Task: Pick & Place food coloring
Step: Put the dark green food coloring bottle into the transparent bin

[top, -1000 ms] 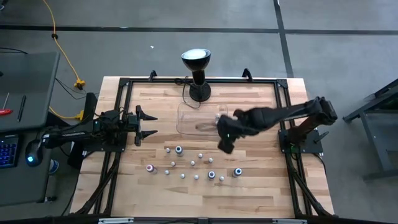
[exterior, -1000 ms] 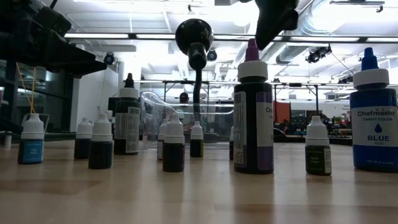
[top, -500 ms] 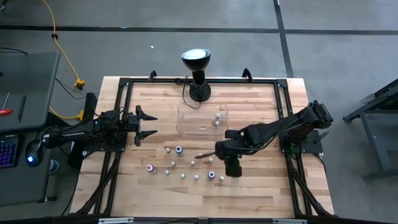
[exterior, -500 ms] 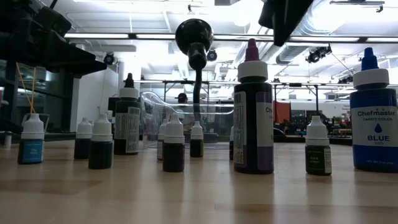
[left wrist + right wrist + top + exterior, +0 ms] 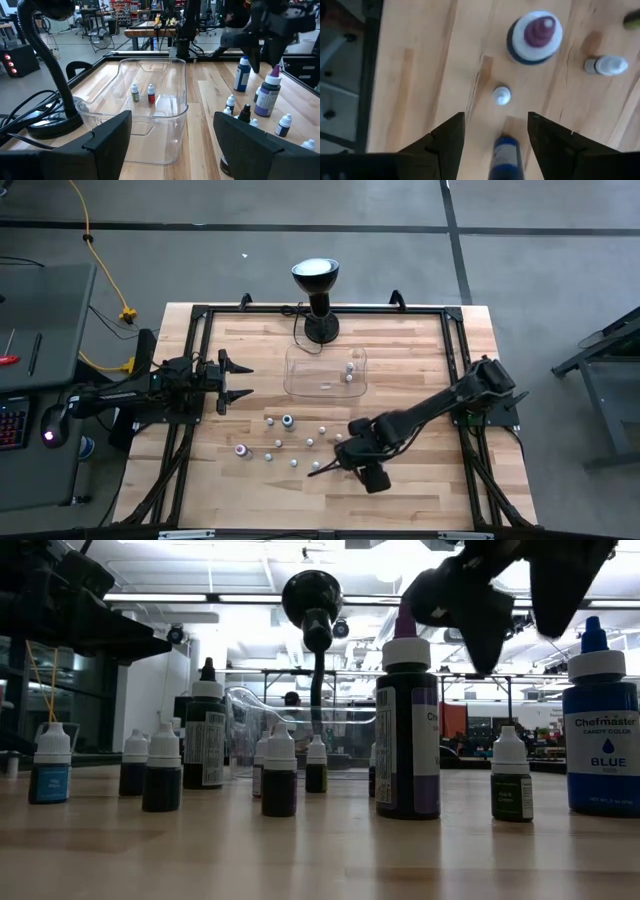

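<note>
The wooden tabletop (image 5: pixel 400 345) carries a clear plastic tray (image 5: pixel 300 375) just in front of the black lamp (image 5: pixel 316 300) at the middle of the far edge; two small food coloring bottles (image 5: pixel 349 370) stand at the tray's right end. The rest of the food coloring bottles (image 5: pixel 288 421) stand scattered on the near half of the tabletop, roughly central. The right gripper (image 5: pixel 372 477) hangs over the right end of that scatter, close to the near edge, its jaws spread wide with nothing between them; in its wrist view a blue bottle (image 5: pixel 506 156) lies directly between the jaws, below them, with a tiny white-capped bottle (image 5: pixel 502 95) and a large purple-tipped bottle (image 5: pixel 535 36) just beyond and a small bottle standing upright close by. The left gripper (image 5: pixel 237 381) waits near the left edge, jaws apart and empty, pointing toward the tray. Since a second ago the right arm has swung from beside the tray's right end down to the near bottles, and its jaws have opened
</note>
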You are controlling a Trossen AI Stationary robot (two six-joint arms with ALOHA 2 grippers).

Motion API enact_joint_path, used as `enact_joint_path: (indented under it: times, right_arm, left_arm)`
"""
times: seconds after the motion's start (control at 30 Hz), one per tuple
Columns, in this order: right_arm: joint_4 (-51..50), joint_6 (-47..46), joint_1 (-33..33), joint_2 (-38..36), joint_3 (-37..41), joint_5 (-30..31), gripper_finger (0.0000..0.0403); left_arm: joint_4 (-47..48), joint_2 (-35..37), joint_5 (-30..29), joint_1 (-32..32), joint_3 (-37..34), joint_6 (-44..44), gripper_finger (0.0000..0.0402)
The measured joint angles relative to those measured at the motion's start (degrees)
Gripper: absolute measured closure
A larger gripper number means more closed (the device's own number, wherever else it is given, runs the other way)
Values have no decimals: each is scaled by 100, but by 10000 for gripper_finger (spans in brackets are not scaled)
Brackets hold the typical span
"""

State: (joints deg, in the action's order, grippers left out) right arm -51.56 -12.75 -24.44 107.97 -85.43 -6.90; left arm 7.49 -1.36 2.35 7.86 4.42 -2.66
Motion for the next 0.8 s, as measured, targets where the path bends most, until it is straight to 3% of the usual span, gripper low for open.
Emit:
enact_joint_path:
  times: [0.8]
  right_arm:
    - [137,-278,-47,553,0,245,197]
  left_arm:
    - [0,0,0,1,1,-1,124]
